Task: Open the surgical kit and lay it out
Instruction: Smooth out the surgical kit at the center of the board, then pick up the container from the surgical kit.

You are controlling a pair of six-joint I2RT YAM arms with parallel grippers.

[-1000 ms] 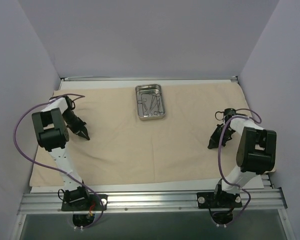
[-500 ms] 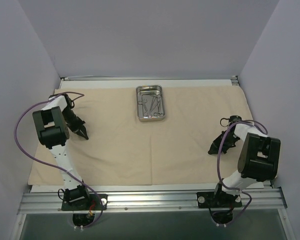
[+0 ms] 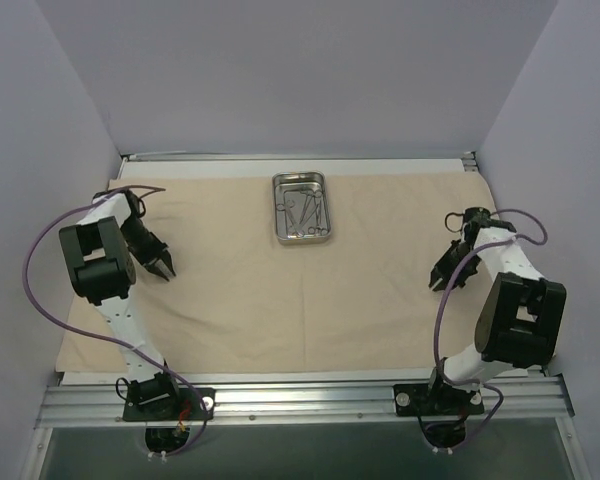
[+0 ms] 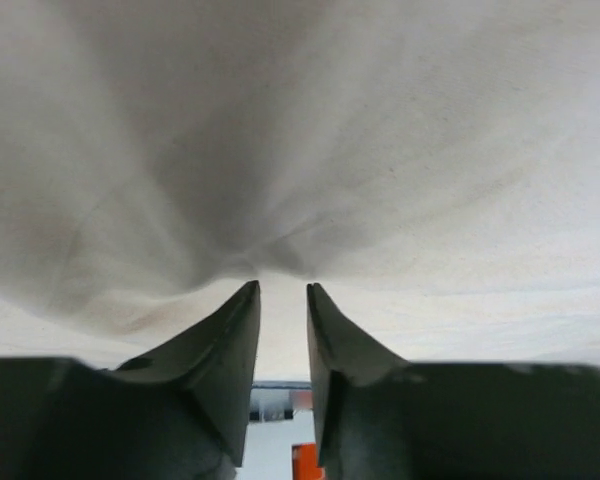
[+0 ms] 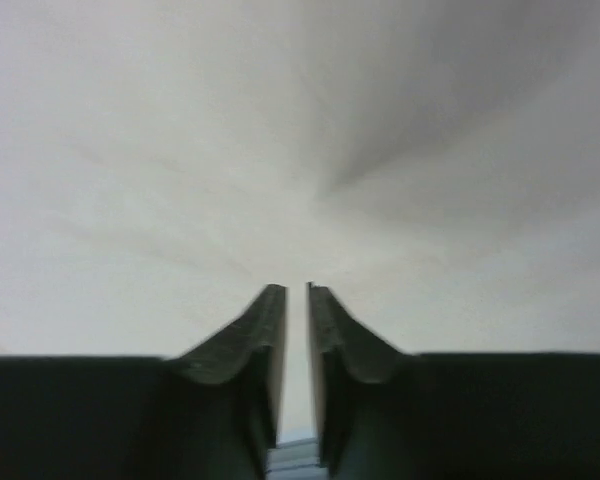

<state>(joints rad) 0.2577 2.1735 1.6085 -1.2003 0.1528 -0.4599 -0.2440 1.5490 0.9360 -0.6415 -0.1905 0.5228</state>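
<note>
Left gripper [image 4: 282,288]: jaws partly open and opening, with none of the cloth wrap [image 3: 280,300] between them. Creases in the fabric run in to the tips, consistent with a hold now released. Right gripper [image 5: 288,288]: jaws closed to a thin slit, with a fold line likewise meeting the tips; judged clear of the same wrap.

Overhead, each gripper sits low over the wrap near its own side edge, well apart from the other. Judgement: both grippers have let go of the wrap.

The wrap lies spread over most of the table [image 3: 280,375], with shallow wrinkles. The steel tray [image 3: 275,210] stands on it at far centre, the instruments [image 3: 305,210] lying jumbled inside. Judgement: opening is nearly complete, laying out not begun.

No brand, label or legible writing found on any item
</note>
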